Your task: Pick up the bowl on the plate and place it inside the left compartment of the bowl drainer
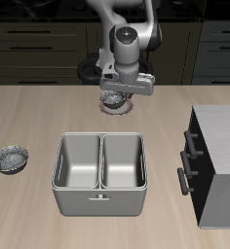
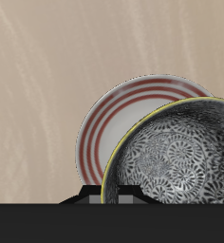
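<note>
I have the gripper (image 1: 114, 94) at the upper middle of the exterior frame, low over the plate (image 1: 123, 107), behind the drainer (image 1: 99, 199). The bowl (image 1: 113, 99) shows just under the fingers there. In the wrist view the bowl (image 2: 173, 152) fills much of the frame and its rim hides part of the plate (image 2: 106, 128), so I judge it is lifted a little or tilted up from the plate, but I cannot say which. The fingertips show at the bottom of the wrist view, one on each side of the rim, but I cannot tell if they are closed on the bowl rim or only around it.

The risk I see is the grip. If I hold only the thin rim at one side, the bowl can turn in the fingers or slip out when I carry it forward. It can then fall back on the plate and push it away.

The second risk is the target. The left compartment (image 1: 124, 160) is next to the other well, with only a thin wall between, so a small error puts the bowl in the wrong one. The twin bowl (image 1: 10, 159) at the left middle of the frame is well apart and I leave it alone. The dark cabinet (image 1: 216, 165) stands beside the drainer, well clear of the way of the arm.
</note>
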You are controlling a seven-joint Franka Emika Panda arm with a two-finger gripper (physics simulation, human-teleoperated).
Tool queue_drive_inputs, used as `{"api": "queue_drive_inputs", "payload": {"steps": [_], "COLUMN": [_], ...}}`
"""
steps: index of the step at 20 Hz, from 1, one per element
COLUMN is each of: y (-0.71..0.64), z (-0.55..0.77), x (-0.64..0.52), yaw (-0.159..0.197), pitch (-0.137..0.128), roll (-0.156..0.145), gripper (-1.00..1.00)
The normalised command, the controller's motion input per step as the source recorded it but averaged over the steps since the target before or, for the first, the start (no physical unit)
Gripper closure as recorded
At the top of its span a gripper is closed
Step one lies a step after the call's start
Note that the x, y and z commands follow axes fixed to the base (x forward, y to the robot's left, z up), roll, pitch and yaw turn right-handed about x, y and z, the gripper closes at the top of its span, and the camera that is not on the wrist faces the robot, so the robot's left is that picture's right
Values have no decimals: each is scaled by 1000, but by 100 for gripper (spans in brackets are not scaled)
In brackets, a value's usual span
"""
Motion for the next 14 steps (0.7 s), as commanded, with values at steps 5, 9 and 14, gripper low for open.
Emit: {"api": "queue_drive_inputs", "payload": {"steps": [5, 9, 14], "y": [-59, -12, -71], "z": [169, 252, 296], "x": [20, 49, 60], "yaw": [45, 64, 39], "pitch": [-28, -44, -25], "roll": [-21, -7, -5], "gripper": [100, 100, 100]}}
